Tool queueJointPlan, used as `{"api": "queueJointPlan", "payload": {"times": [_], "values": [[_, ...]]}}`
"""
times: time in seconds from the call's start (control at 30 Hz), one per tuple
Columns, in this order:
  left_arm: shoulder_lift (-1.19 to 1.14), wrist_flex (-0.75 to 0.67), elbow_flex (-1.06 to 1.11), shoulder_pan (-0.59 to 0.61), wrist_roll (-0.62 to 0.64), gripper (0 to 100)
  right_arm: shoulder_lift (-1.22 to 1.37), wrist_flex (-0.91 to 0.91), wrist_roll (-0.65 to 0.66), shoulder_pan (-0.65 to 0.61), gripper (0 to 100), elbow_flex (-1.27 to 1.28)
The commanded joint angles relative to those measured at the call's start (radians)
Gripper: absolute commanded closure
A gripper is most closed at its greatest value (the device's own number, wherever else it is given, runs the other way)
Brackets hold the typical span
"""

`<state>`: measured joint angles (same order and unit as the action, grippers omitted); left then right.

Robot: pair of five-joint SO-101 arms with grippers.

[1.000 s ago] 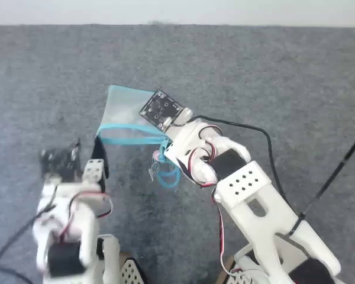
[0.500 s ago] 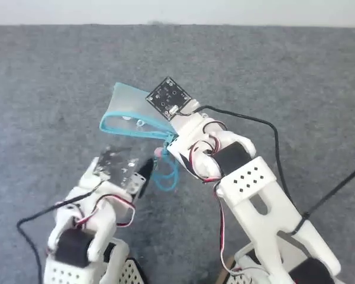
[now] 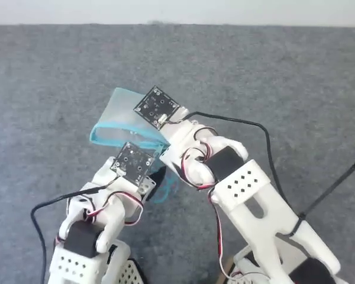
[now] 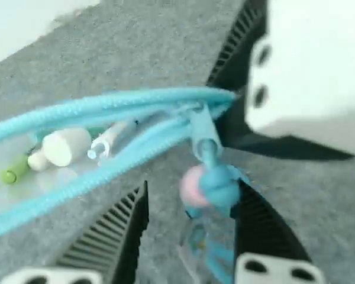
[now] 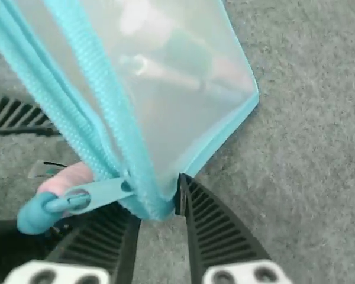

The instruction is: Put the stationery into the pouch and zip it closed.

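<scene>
Pouch [image 3: 118,112] unzipped, stationery [image 4: 64,148] inside. Right jaws pinched shut on its zip-end corner; left jaws gaped wide around the zip pull [image 4: 202,127], not gripping.

In the left wrist view the pouch [image 4: 106,106] runs past the edge, the stationery [image 4: 65,147] inside blurred.

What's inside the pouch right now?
Through the open pouch: a white eraser-like lump, a clear-capped pen tip and a green-tipped item. The rest is hidden behind the zipper tape.

surface: grey felt-like table [image 3: 296,71] | on it: pouch [image 3: 119,115], possibly partly lifted
</scene>
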<state>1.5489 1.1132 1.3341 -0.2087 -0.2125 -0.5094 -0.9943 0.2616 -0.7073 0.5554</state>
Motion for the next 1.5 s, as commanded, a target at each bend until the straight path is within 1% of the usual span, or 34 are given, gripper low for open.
{"api": "queueJointPlan", "payload": {"times": [0.0, 0.07, 0.17, 0.2, 0.33, 0.43, 0.53, 0.67, 0.87, 1.07, 1.2, 1.23, 1.37, 1.47], "values": [[0.023, -0.091, 0.022, 0.052, 0.023, 80, -0.018, -0.008, -0.014, -0.033, 99.2, -0.008], [0.025, -0.112, 0.038, 0.049, 0.021, 86, -0.015, -0.007, -0.014, -0.050, 99.2, -0.008], [0.028, -0.138, 0.048, 0.048, 0.021, 99, -0.007, -0.005, -0.014, -0.051, 99.2, -0.008], [0.028, -0.138, 0.048, 0.049, 0.021, 99, -0.007, -0.007, -0.014, -0.051, 99.2, -0.008], [0.028, -0.133, 0.048, 0.055, 0.020, 99, -0.007, 0.021, -0.012, -0.045, 99.2, 0.021], [0.028, -0.110, 0.044, 0.057, 0.018, 99, -0.007, 0.077, -0.003, -0.005, 99.2, 0.080], [0.028, -0.106, 0.042, 0.064, 0.018, 99, -0.005, 0.113, 0.035, 0.056, 99.2, 0.118], [0.028, -0.110, 0.042, 0.137, 0.018, 99, -0.005, 0.130, 0.044, 0.128, 99.2, 0.133], [0.028, -0.112, 0.042, 0.230, 0.018, 99, 0.031, 0.137, 0.074, 0.179, 99.3, 0.133], [0.028, -0.114, 0.031, 0.307, 0.002, 99, 0.136, 0.185, 0.080, 0.185, 99.3, 0.126], [0.028, -0.114, 0.036, 0.298, 0.000, 99, 0.134, 0.170, 0.069, 0.189, 99.1, 0.103], [0.028, -0.114, 0.036, 0.290, 0.000, 99, 0.120, 0.166, 0.068, 0.185, 99.1, 0.104], [0.028, -0.114, 0.036, 0.282, 0.000, 99, 0.001, 0.179, 0.046, 0.102, 97.8, 0.166], [0.026, -0.114, 0.036, 0.282, 0.000, 99, -0.159, 0.246, 0.049, 0.033, 88.8, 0.267]]}}
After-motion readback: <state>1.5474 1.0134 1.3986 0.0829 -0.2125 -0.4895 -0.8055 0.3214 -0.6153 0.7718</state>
